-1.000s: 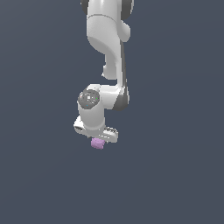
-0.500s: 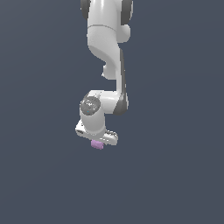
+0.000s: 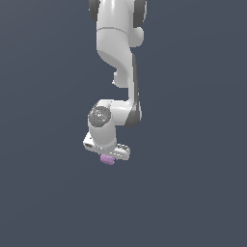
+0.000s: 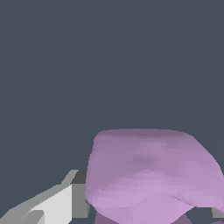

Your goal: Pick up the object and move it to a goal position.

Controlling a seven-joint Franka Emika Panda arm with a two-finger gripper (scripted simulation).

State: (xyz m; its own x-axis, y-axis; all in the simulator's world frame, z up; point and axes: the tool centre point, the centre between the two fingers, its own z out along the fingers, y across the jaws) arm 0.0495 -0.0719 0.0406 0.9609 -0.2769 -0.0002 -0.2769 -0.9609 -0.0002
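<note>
1. Nothing is crowding the scene here, just flat dark grey background around the white arm (image 3: 118,62), so nothing is blocking it.
2. The object (image 3: 107,159) is sitting right under the gripper (image 3: 108,155), clamped between the fingers (image 4: 52,203). It's a blocky lump, slightly wider than tall in the wrist view; which way it's pointing, can't really tell.
3. Compared with a second ago, the gripper is sitting in about the same place, still carrying the lump.
</note>
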